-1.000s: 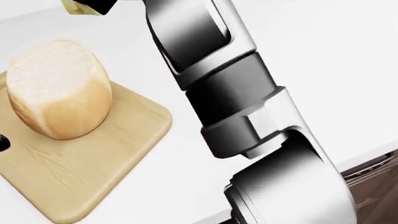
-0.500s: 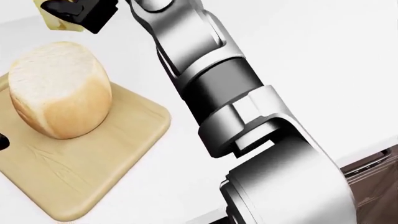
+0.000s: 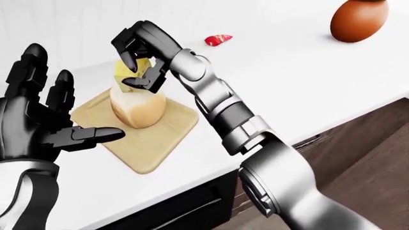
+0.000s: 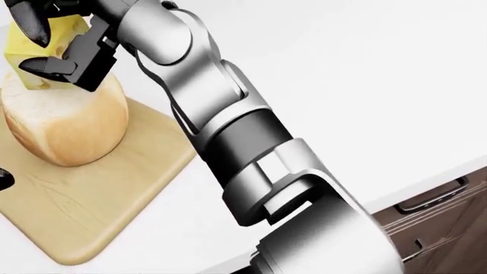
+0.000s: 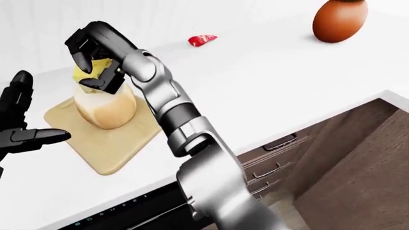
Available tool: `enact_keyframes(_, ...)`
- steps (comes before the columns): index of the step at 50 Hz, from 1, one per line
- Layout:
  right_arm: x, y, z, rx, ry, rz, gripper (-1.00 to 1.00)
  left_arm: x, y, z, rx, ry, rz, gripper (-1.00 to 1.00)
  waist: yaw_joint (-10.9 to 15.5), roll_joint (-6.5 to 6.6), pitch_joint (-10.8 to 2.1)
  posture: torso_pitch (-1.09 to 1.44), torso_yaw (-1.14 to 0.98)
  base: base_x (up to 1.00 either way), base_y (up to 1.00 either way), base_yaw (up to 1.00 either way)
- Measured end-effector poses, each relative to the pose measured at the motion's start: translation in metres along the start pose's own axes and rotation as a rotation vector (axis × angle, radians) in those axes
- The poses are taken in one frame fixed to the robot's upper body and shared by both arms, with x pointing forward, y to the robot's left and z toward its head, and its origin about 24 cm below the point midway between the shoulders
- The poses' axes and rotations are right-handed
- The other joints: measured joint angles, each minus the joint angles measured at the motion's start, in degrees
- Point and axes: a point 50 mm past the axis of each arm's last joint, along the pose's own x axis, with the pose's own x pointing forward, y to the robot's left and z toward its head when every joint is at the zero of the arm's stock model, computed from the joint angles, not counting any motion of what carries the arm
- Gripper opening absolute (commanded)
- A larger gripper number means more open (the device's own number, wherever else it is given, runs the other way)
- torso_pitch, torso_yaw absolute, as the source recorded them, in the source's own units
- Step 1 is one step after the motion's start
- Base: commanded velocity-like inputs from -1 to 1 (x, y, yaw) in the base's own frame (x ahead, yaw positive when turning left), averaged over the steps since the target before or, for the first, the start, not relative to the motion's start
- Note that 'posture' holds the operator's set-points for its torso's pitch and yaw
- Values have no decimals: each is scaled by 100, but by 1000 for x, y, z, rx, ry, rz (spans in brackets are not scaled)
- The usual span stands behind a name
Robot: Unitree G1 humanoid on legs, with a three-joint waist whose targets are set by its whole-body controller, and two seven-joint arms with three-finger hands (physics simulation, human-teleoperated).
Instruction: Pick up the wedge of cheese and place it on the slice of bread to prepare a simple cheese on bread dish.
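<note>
Over the wooden cutting board point(image 3: 153, 143) on the white counter point(image 3: 307, 91), the right hand point(image 3: 137, 60) grips the yellow cheese wedge point(image 4: 41, 48) right atop the tall rounded bread piece point(image 4: 64, 123), positioned for release, while the left hand point(image 3: 38, 120) hovers open beside.

Three head cameras, downward over counter point(image 3: 300, 86)
</note>
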Motion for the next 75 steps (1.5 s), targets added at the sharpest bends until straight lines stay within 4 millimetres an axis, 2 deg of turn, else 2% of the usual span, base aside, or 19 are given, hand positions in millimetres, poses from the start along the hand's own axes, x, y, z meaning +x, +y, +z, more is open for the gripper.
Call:
enact_keyframes(16,-1,5,-5,-9,0,21,-100,-1,1,-2,-1,4,0,100,1,14,-32,0,0,0,0,0)
enact_keyframes(18,-1,6,-6,-11,-2,21,-94,-1,1,-2,-1,4,1,100,-1,17,-37,0,0,0,0,0)
enact_keyframes(22,-1,6,-7,-16,1,23,-40,-1,1,-1,0,0,1,100,-1,21,-43,0,0,0,0,0)
enact_keyframes(26,-2,5,-8,-18,5,19,-6,-1,1,-1,1,-2,-1,100,-3,22,-43,0,0,0,0,0)
enact_keyframes(31,-2,5,-8,-25,0,21,7,-1,2,-2,0,2,1,100,-8,27,-47,0,0,0,0,0)
enact_keyframes(33,-2,5,-8,-29,2,24,32,-1,2,-2,1,1,1,100,-10,27,-47,0,0,0,0,0)
enact_keyframes(34,-2,6,-9,-30,4,26,35,-1,2,-2,1,0,1,100,-9,27,-47,0,0,0,0,0)
enact_keyframes(35,-2,6,-9,-32,7,27,53,-1,2,-2,1,-1,0,100,-8,26,-46,0,0,0,0,0)
enact_keyframes(39,-2,6,-10,-34,14,30,100,-2,1,-2,1,-1,-1,100,-3,19,-37,0,0,0,0,0)
enact_keyframes(43,-2,5,-9,-35,11,29,100,-2,1,-2,1,0,-1,100,-2,13,-36,0,0,0,0,0)
enact_keyframes(46,-2,1,-6,-41,8,24,92,-2,1,-2,1,-1,-3,100,3,10,-30,0,0,0,0,0)
enact_keyframes(57,-13,-45,32,-79,-84,-75,79,0,-2,3,8,-9,-7,100,26,-43,-19,0,0,0,0,0)
enact_keyframes(62,-27,-64,35,-73,-93,-130,80,1,-4,9,13,-23,-12,100,34,-67,-4,0,0,0,0,0)
enact_keyframes(68,-52,-89,35,-46,-101,-223,99,2,-5,17,22,-35,-16,100,51,-92,27,0,0,0,0,0)
enact_keyframes(75,-80,-110,47,-35,-133,-316,100,3,-8,17,24,-30,-23,100,44,-105,41,0,0,0,0,0)
